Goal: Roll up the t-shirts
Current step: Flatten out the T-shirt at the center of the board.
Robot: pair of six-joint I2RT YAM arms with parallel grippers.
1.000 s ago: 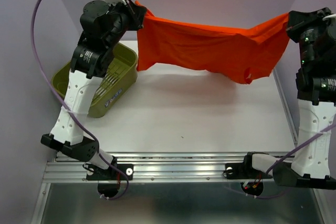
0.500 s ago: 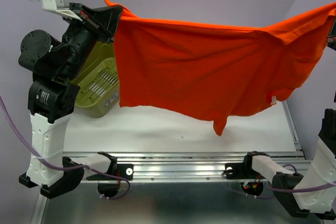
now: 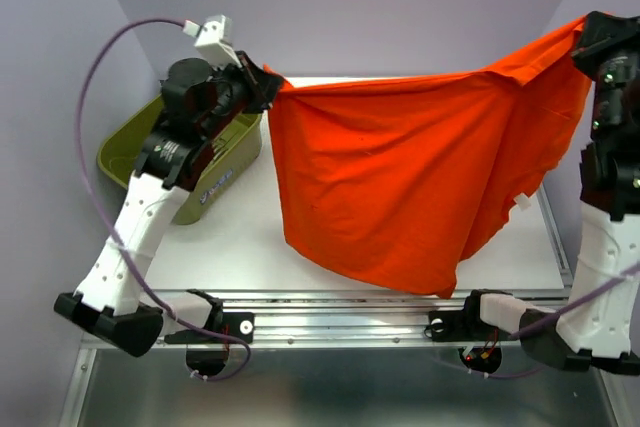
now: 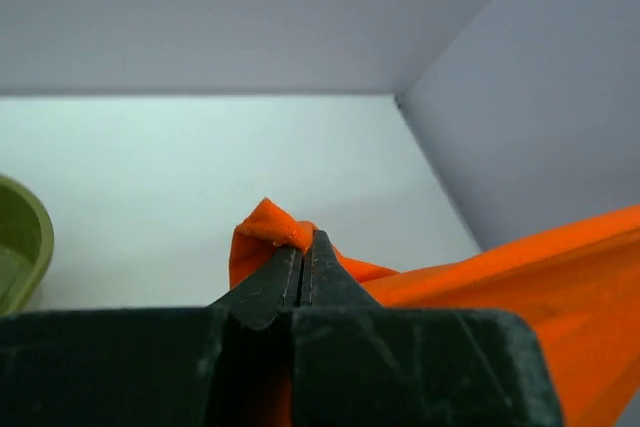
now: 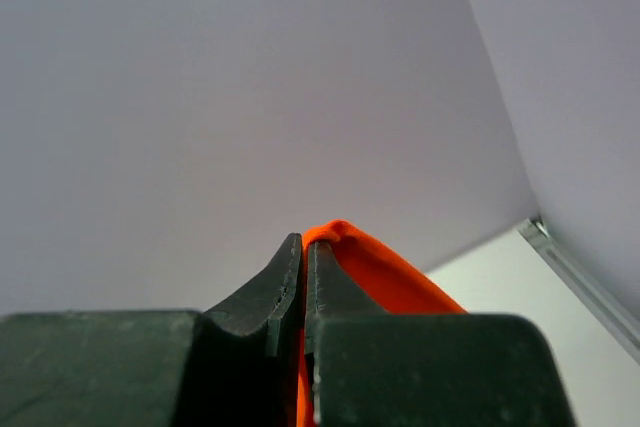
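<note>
T-shirt [image 3: 400, 187], bright orange-red and plain, hangs spread like a curtain over the table [image 3: 230, 237], stretched from ten o'clock to two o'clock in the top view. Soft creases fan out from both pinched corners, and the lower edge sags to a point near six o'clock. The left gripper [image 3: 268, 84] is clamped tight on one bunched corner. The right gripper [image 3: 592, 35] pinches the other corner, higher up. An olive basket [image 3: 125, 152] sits at nine o'clock.

Both arms are reaching up and apart, left gripper [image 3: 268, 83] and right gripper [image 3: 586, 35] each clamping the t-shirt [image 3: 400, 177].
</note>
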